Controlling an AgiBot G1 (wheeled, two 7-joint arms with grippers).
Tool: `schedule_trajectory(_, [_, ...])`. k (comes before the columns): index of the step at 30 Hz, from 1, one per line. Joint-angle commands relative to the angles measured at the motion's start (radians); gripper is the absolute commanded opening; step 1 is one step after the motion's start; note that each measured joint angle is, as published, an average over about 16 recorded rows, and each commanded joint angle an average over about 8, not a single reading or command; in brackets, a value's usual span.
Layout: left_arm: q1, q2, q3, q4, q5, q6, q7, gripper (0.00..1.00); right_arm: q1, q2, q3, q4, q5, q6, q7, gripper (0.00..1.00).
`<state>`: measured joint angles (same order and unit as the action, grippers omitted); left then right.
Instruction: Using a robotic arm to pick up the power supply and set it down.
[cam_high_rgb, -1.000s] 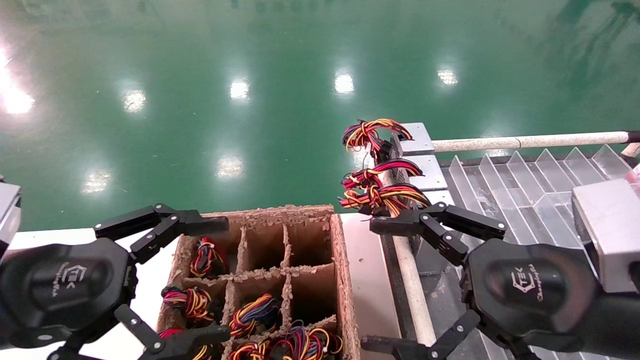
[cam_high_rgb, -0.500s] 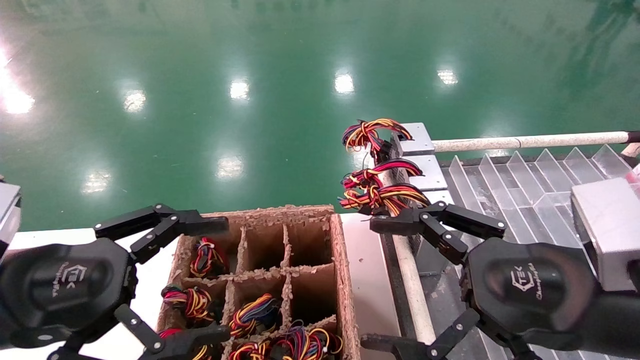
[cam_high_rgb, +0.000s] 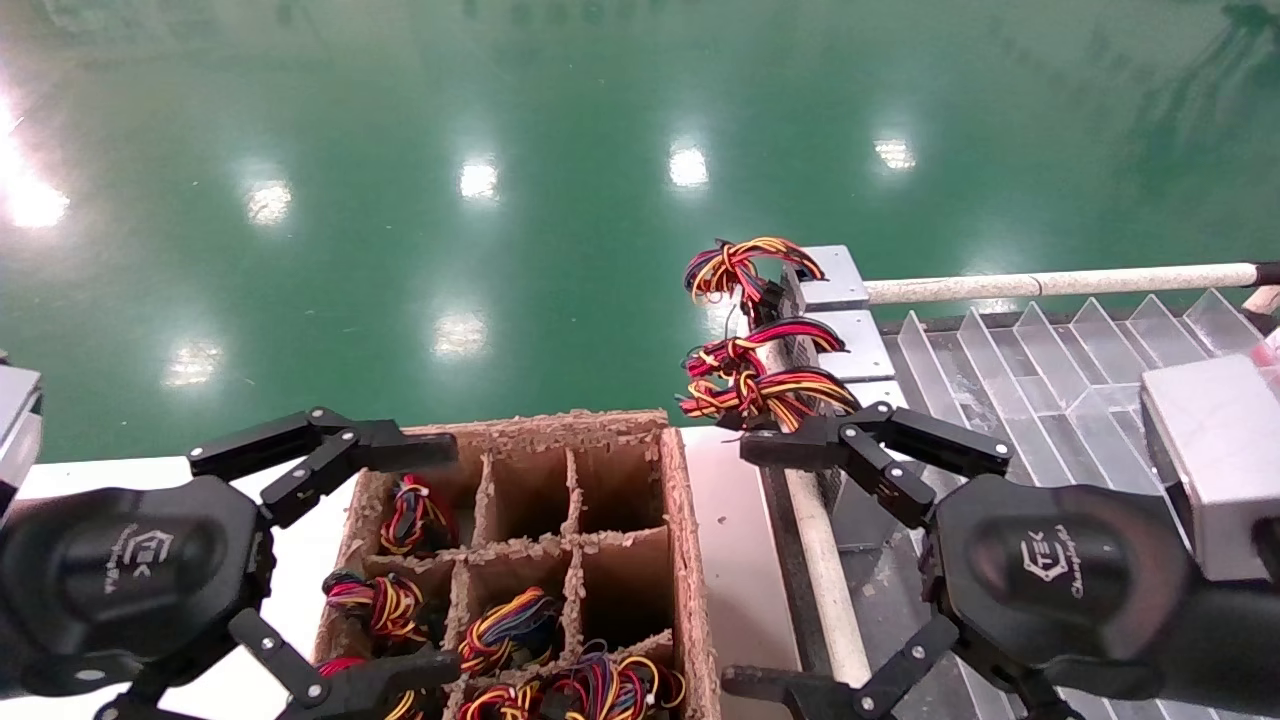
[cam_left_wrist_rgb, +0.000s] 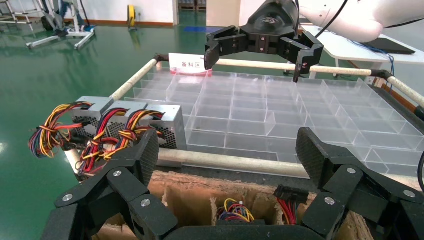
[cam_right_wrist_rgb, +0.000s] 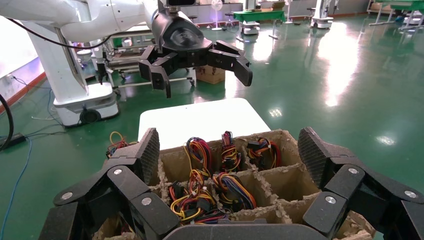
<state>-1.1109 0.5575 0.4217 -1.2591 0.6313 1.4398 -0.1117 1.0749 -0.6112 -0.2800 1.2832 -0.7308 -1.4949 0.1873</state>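
Observation:
Three silver boxes stand in a row on the near-left edge of the clear tray. The power supply (cam_left_wrist_rgb: 167, 116) is the one closest to me, with a honeycomb vent and a looped red, yellow, orange and black wire bundle (cam_high_rgb: 775, 392). My right gripper (cam_high_rgb: 745, 568) hangs open just in front of it, its upper finger under the bundle, touching nothing. My left gripper (cam_high_rgb: 435, 560) is open over the cardboard box, also holding nothing. Each wrist view shows its own fingers spread wide, and the other gripper (cam_left_wrist_rgb: 262, 42) (cam_right_wrist_rgb: 195, 60) farther off.
A cardboard box (cam_high_rgb: 690, 520) with compartments holds several coloured wire bundles and stands on a white table (cam_high_rgb: 310, 560). The clear divided tray (cam_high_rgb: 1050, 370) lies to the right, edged by white poles (cam_high_rgb: 1050, 283). Green floor lies beyond.

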Motion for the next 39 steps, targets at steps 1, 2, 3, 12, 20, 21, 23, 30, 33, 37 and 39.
schedule_trajectory(1, [0.0, 0.0, 0.0, 0.0, 0.0, 0.0, 0.0, 1.0, 0.0, 0.0, 0.0, 0.0, 0.0, 0.0, 0.0, 1.0])
schedule_trajectory(2, [0.0, 0.0, 0.0, 0.0, 0.0, 0.0, 0.0, 1.0, 0.0, 0.0, 0.0, 0.0, 0.0, 0.0, 0.0, 1.0])
schedule_trajectory(3, [0.0, 0.0, 0.0, 0.0, 0.0, 0.0, 0.0, 1.0, 0.0, 0.0, 0.0, 0.0, 0.0, 0.0, 0.0, 1.0])
schedule_trajectory(12, [0.0, 0.0, 0.0, 0.0, 0.0, 0.0, 0.0, 1.0, 0.0, 0.0, 0.0, 0.0, 0.0, 0.0, 0.0, 1.0])
schedule_trajectory(20, [0.0, 0.0, 0.0, 0.0, 0.0, 0.0, 0.0, 1.0, 0.0, 0.0, 0.0, 0.0, 0.0, 0.0, 0.0, 1.0])
schedule_trajectory(21, [0.0, 0.0, 0.0, 0.0, 0.0, 0.0, 0.0, 1.0, 0.0, 0.0, 0.0, 0.0, 0.0, 0.0, 0.0, 1.0])
schedule_trajectory(23, [0.0, 0.0, 0.0, 0.0, 0.0, 0.0, 0.0, 1.0, 0.0, 0.0, 0.0, 0.0, 0.0, 0.0, 0.0, 1.0])
schedule_trajectory(30, [0.0, 0.0, 0.0, 0.0, 0.0, 0.0, 0.0, 1.0, 0.0, 0.0, 0.0, 0.0, 0.0, 0.0, 0.0, 1.0])
schedule_trajectory(33, [0.0, 0.0, 0.0, 0.0, 0.0, 0.0, 0.0, 1.0, 0.0, 0.0, 0.0, 0.0, 0.0, 0.0, 0.0, 1.0])
schedule_trajectory(37, [0.0, 0.0, 0.0, 0.0, 0.0, 0.0, 0.0, 1.0, 0.0, 0.0, 0.0, 0.0, 0.0, 0.0, 0.0, 1.0])
schedule_trajectory(39, [0.0, 0.0, 0.0, 0.0, 0.0, 0.0, 0.0, 1.0, 0.0, 0.0, 0.0, 0.0, 0.0, 0.0, 0.0, 1.0])
